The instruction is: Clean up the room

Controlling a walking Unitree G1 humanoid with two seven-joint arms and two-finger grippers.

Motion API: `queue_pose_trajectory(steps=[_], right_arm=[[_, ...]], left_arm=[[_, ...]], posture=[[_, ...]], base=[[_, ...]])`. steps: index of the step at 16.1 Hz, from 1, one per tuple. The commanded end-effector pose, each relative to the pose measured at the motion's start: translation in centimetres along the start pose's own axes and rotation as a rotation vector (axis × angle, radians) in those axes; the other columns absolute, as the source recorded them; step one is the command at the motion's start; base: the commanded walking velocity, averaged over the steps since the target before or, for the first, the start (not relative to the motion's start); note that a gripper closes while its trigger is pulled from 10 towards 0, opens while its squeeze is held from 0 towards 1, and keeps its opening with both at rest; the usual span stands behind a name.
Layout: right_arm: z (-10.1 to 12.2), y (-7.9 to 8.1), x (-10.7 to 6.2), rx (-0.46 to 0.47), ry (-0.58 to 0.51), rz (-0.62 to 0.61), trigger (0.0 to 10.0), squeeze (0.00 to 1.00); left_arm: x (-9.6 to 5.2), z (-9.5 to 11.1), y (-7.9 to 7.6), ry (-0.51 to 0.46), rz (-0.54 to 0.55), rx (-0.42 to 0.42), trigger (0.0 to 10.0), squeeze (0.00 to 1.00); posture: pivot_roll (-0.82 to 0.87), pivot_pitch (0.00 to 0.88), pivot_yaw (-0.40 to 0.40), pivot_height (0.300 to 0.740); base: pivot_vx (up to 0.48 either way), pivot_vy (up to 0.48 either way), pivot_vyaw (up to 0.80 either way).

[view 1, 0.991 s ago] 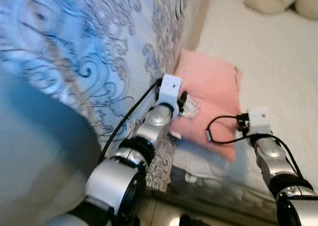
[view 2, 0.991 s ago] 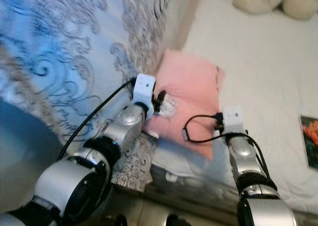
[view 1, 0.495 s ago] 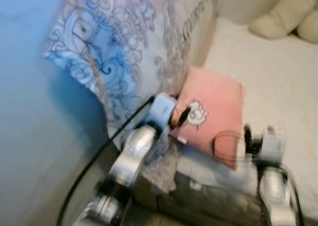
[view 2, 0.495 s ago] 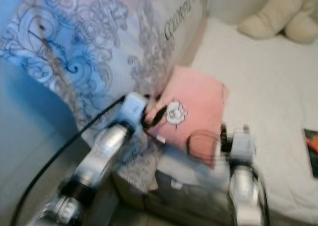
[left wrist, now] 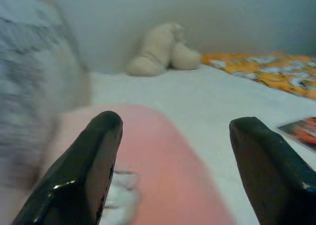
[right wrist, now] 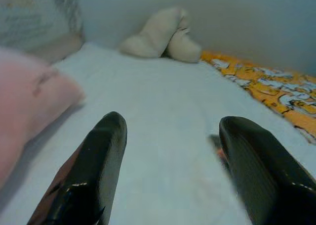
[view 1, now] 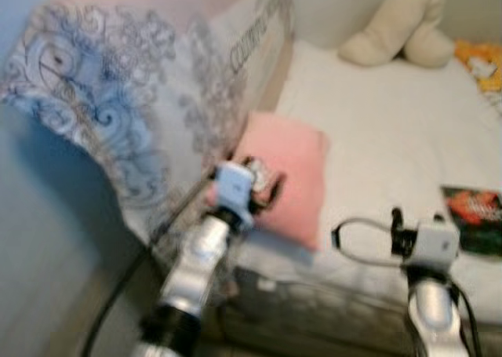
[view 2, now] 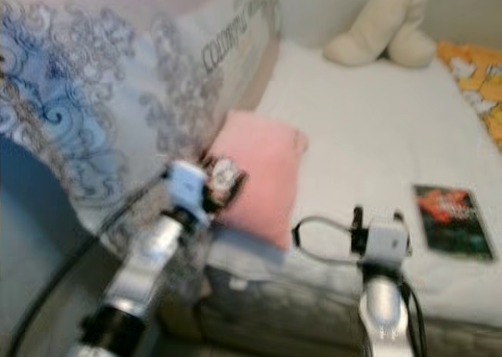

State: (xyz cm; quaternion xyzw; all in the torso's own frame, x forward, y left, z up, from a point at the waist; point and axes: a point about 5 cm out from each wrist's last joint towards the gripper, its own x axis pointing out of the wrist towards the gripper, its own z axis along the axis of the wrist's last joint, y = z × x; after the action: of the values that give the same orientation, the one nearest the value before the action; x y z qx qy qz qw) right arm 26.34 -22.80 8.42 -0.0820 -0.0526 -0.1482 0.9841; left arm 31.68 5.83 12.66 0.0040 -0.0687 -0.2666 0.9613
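A pink pillow (view 1: 292,165) with a small white picture lies at the near left edge of the bed, against a blue-grey patterned duvet (view 1: 149,98). My left gripper (left wrist: 180,121) is open at the pillow's near left corner. Its two black fingers (left wrist: 94,156) stand wide apart over the pink cloth. My right gripper (right wrist: 170,123) is open too. It hovers low over the white sheet (right wrist: 163,101), right of the pillow (right wrist: 29,106) and apart from it.
A dark book with a red picture (view 1: 473,209) lies flat on the sheet at the right. A cream plush toy (view 1: 396,29) rests at the bed's far end beside an orange patterned cloth (view 1: 480,59). The mattress edge (view 1: 329,302) runs under both arms.
The camera has swung up and to the right, bringing the book and plush toy into view. The left gripper stays at the pillow; the right wrist now sits farther from the pillow's edge.
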Motion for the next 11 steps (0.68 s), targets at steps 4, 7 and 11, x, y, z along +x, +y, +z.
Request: queue_pose_trajectory(steps=[4,7,11], right_arm=[[0.2,2.2,0.9,0.041,0.021,0.1,10.0,0.0],[-0.1,3.2,0.6,0.044,0.04,0.148,10.0,0.0],[0.2,3.6,0.3,0.102,0.028,0.174,10.0,0.0]], left_arm=[[0.0,-1.9,1.7,0.108,0.099,-0.1,10.0,0.0],[0.3,-2.0,2.0,0.123,0.108,-0.086,10.0,0.0],[-1.5,-3.1,5.1,0.159,0.239,-0.105,10.0,0.0]], posture=[[0.04,0.0,0.049,0.74],[0.05,0.0,0.054,0.74],[0.03,0.0,0.06,0.74]], base=[[0.067,-0.413,0.0],[0.275,-0.391,0.0],[0.277,-0.388,0.0]])
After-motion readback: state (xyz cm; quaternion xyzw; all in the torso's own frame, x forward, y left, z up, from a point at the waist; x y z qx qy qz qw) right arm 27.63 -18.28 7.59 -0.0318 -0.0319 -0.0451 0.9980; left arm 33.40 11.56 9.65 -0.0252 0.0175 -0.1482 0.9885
